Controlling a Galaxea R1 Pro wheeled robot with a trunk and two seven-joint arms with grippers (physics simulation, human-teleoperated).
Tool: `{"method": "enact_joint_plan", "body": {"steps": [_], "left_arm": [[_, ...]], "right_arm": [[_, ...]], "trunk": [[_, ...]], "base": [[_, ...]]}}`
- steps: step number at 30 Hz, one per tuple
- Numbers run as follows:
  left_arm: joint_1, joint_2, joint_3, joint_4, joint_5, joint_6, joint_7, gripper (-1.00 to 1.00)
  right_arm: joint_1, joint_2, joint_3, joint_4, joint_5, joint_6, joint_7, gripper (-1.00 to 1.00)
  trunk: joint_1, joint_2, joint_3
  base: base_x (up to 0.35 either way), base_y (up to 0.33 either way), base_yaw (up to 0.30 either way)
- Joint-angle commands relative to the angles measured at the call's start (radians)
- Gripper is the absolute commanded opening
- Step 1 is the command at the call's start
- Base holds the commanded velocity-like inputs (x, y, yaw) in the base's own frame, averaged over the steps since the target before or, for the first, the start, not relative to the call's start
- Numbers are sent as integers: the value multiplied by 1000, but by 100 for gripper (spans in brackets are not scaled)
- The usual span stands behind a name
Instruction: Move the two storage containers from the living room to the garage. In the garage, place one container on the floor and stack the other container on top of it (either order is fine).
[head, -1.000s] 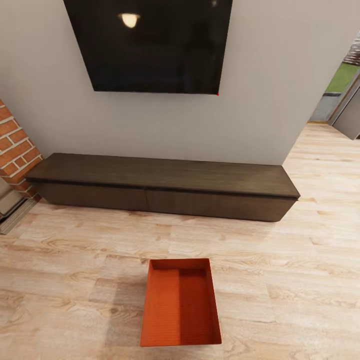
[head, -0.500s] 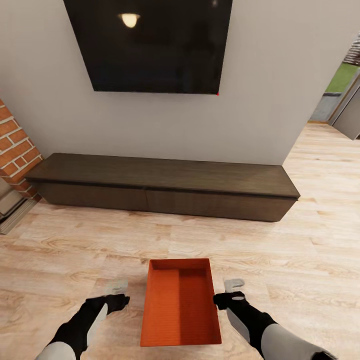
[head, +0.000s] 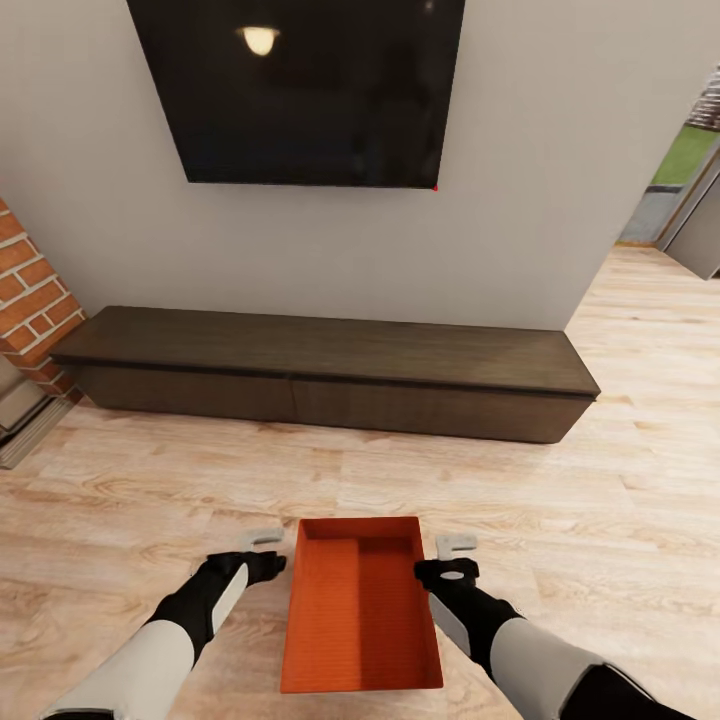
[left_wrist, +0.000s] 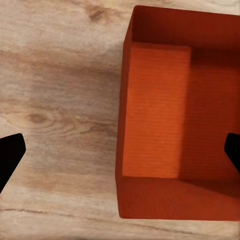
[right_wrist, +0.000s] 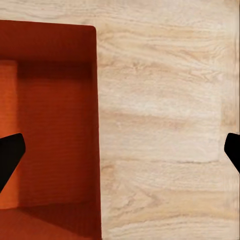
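Observation:
One orange-red storage container sits empty on the light wood plank floor of the living room, its long side pointing away from me. My left gripper hovers open just off the container's left wall, near its far corner. In the left wrist view the container lies under the gripper, with one black fingertip over the bare planks. My right gripper stands open beside the right wall. The right wrist view looks down on that container edge. The other container is out of view.
A dark low cabinet runs along the grey wall ahead, under a black TV. A brick column stands at the left. At the right, a doorway opens past the wall's end. Wood floor surrounds the container.
Both arms have come into view from below and reached forward along the container's two sides. The container has not moved.

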Motion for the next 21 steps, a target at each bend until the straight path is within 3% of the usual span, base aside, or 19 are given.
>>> {"method": "enact_joint_plan", "body": {"steps": [1,8,15,17,21], "left_arm": [[-2,-3,1,1,10,4,10,100],[-21,-17,-1,30,4,-3,25,100],[-25,-18,-2,41,-2,-23,25,100],[-25,-17,-10,42,-6,-75,26,100],[-25,-18,-12,42,-6,-81,26,100]], "right_arm": [[-3,2,8,2,-4,2,-13,100],[-19,9,7,16,-9,-17,-31,100],[-21,10,7,21,-74,-22,-27,100],[-21,10,7,38,-93,-24,-21,100],[-21,10,7,61,-95,-24,-18,100]], "trunk": [[0,0,-1],[0,0,-1],[0,0,-1],[0,0,-1],[0,0,-1]], "base": [[0,0,0],[0,0,0],[0,0,0],[0,0,0],[0,0,0]]}}
